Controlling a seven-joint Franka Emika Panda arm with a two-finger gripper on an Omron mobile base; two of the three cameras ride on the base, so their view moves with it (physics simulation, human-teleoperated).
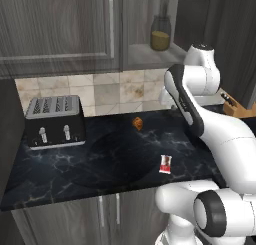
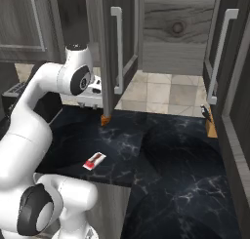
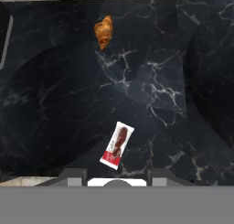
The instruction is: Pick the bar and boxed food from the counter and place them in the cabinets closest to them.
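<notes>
The bar (image 3: 117, 145), white with a red end and a dark brown picture, lies flat on the black marble counter (image 1: 100, 164) near its front edge. It also shows as the bar (image 1: 165, 163) and the bar (image 2: 94, 161) in the two base views. My gripper (image 3: 118, 175) hangs well above the counter and looks straight down, with the bar just ahead of its tips. Its fingers stand apart with nothing between them. From the right base view the hand (image 2: 92, 97) sits partly behind an open cabinet door (image 2: 117, 48). The boxed food is out of view.
An orange-brown pastry (image 3: 103, 32) lies further back on the counter. A black toaster (image 1: 54, 121) stands at the left and a knife block (image 1: 237, 106) at the right. The open wall cabinet holds a jar (image 1: 160, 34). A second open door (image 2: 219, 57) hangs at the right.
</notes>
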